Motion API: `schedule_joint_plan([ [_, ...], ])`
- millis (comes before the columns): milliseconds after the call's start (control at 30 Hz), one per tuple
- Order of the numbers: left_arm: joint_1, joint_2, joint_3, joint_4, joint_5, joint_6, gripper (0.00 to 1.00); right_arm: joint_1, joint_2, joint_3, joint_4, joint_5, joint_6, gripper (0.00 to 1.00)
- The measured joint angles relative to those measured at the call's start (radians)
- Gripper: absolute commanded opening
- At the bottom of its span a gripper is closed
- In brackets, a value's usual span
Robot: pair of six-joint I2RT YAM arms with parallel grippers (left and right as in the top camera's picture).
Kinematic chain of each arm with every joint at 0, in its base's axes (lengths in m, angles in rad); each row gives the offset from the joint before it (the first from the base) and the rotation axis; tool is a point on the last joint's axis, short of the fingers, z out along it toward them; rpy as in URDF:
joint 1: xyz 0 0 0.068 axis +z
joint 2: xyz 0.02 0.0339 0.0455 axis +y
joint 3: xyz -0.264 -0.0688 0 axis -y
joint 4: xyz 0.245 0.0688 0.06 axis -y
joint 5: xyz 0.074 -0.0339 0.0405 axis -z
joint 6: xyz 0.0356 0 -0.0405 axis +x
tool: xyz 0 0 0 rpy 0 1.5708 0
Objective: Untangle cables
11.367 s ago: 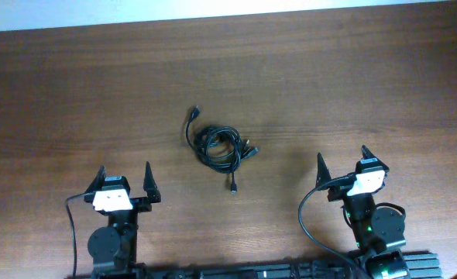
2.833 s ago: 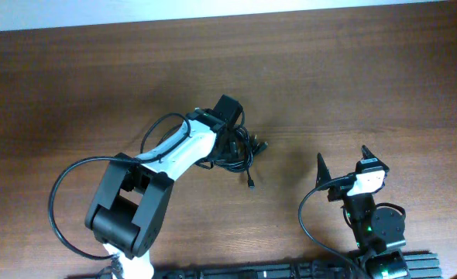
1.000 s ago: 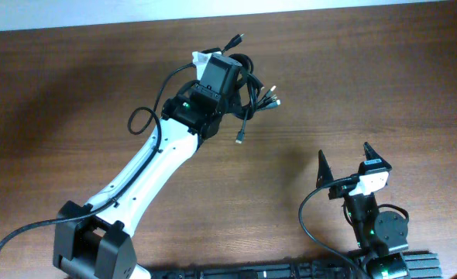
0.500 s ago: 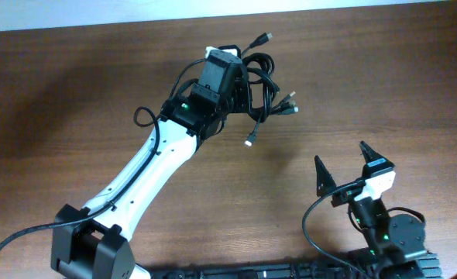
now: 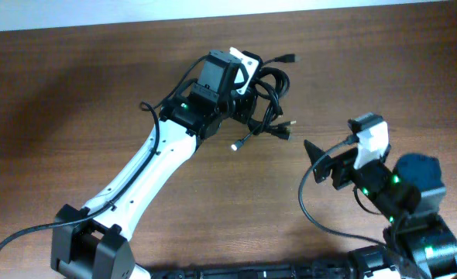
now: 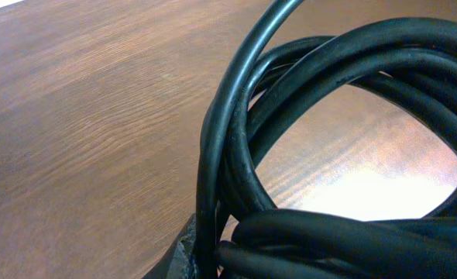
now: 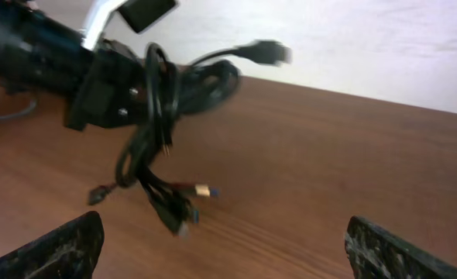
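1. The left arm (image 5: 147,167) rises from its base at 7 o'clock in the overhead view. It reaches diagonally across the brown wooden worktop (image 5: 66,93) toward 12 o'clock.
2. The left gripper (image 5: 246,74) sits at the far end of that reach, near the worktop's back edge. Its jaws are pressed almost together, pinching the cables (image 5: 266,93) at the 9 o'clock side of the coil.
3. Much of the right half of the left wrist view is filled by these black cords (image 6: 306,101). Several strands run together in one thick loop and pass down beside a grey fingertip (image 6: 186,256) at 6 o'clock of that picture.
4. In the right wrist view the cables (image 7: 155,108) hang from the left gripper as one tangled bundle, with loops gathered at the top and loose ends dangling below.
5. In the overhead view one plug (image 5: 290,57) sticks out toward 2 o'clock of the bundle. A silver-tipped plug (image 5: 235,144) hangs at 7 o'clock, and more plugs (image 5: 285,128) hang at 5 o'clock. Whether the lowest ends touch the wood cannot be told.
6. The right gripper (image 7: 225,252) is at 4 o'clock in the overhead view, well apart from the bundle and facing it. Its fingers (image 7: 62,246) are spread wide, at the lower corners of its own camera view. Only bare wood and loose cable ends show between them, and they grasp and touch nothing.
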Motion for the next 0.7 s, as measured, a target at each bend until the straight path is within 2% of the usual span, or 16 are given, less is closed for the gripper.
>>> schedule_joint_plan([
  [167,0.0,0.0,0.0,-0.003,0.101,0.129,0.0,0.0,0.052,0.018,-0.001,-0.079,-0.005,0.99],
  [333,0.0,0.0,0.0,-0.014,0.132,0.183,0.0,0.0,0.052,0.019,0.008,-0.171,-0.006,0.99],
  [467,0.0,0.0,0.0,-0.01,0.14,0.189,0.0,0.0,0.052,0.019,0.013,-0.202,-0.004,0.99],
  [700,-0.002,-0.001,0.0,0.024,0.146,0.106,0.0,0.0,0.052,0.019,0.044,-0.211,0.053,0.99],
])
